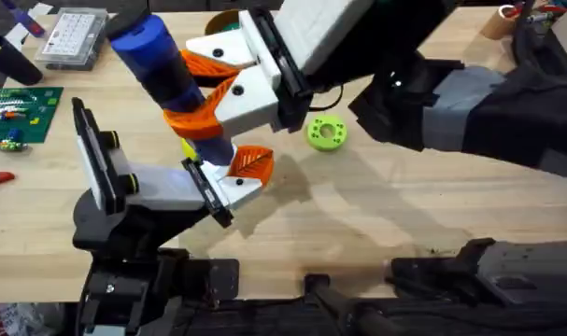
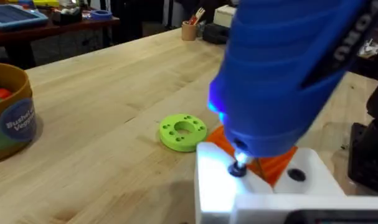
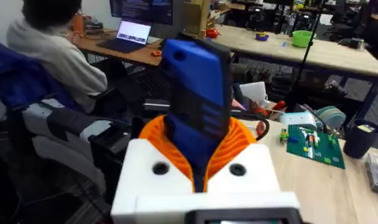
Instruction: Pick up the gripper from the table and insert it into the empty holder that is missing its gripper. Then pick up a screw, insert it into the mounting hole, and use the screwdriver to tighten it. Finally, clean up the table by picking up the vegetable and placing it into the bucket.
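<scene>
The right gripper is clamped on the screwdriver — orange pads pressed against both sides of the blue body. The screwdriver tilts down over the holder; its dark tip meets a screw seated in the holder's white block, lit by the driver's lamp. An orange gripper projects from the holder's rail. A green disc lies near the holder. The bucket stands beyond the disc, vegetables inside. The left gripper is closed.
</scene>
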{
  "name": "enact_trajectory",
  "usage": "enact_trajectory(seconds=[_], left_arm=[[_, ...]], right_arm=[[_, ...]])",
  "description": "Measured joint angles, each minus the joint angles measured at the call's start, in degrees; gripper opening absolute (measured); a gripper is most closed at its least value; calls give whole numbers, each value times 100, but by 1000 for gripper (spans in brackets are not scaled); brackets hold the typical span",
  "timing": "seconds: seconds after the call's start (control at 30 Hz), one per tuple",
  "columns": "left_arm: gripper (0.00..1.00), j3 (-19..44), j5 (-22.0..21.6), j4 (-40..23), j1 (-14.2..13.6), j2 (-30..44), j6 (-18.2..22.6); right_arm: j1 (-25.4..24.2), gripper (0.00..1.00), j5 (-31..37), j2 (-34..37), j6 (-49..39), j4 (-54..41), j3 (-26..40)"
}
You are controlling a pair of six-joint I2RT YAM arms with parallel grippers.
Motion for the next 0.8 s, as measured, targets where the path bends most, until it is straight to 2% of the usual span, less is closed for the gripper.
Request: enact_trajectory(seconds=[0.8], left_arm=[[14, 0, 0, 0, 0, -1, 17]], right_arm=[[4, 46, -432, 0, -315, 251, -11]])
